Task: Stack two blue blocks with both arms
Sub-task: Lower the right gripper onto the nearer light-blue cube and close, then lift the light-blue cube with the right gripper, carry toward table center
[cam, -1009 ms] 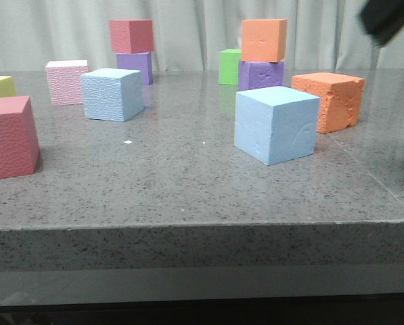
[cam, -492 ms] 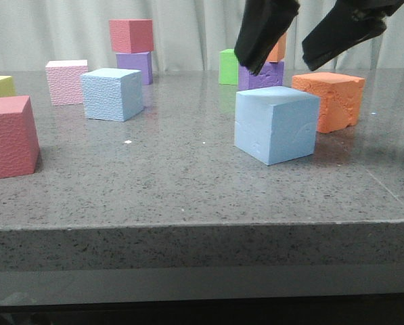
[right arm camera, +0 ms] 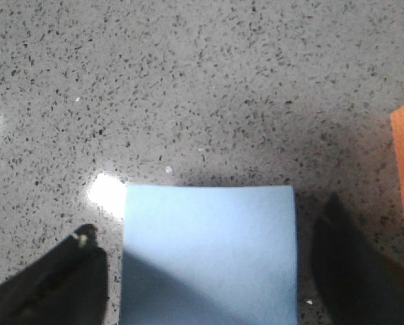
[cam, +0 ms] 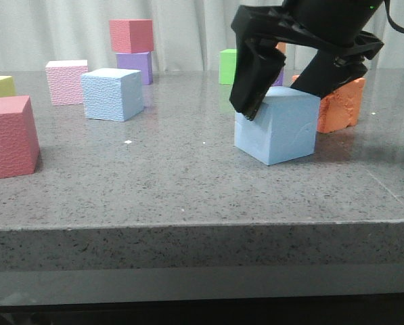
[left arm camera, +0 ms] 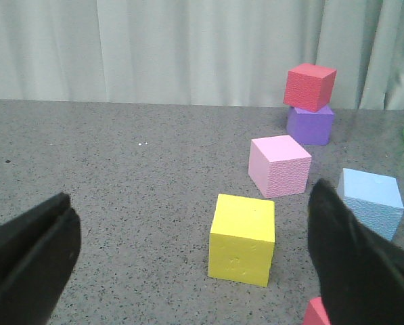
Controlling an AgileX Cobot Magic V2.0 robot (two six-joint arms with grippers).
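In the front view the right gripper (cam: pixel 289 95) straddles the smooth blue block (cam: pixel 276 126) near the table's (cam: pixel 188 183) right side, jaws spread wide, 1 finger down its left face, the other behind its right top edge; nothing is gripped yet. The pebbled blue block (cam: pixel 111 94) sits well apart to the left, beside a pink cube (cam: pixel 66 82). In the left wrist view the left gripper (left arm camera: pixel 188 271) hangs wide open and empty, with a yellow cube (left arm camera: pixel 243 238) between its fingers and the pebbled block (left arm camera: pixel 369 200) beyond. In the right wrist view both fingers flank the smooth block's (right arm camera: pixel 208 254) top, apart from it. Being foam, it likely weighs little and dents easily, so a gentle squeeze on 2 opposite flat faces suits it.
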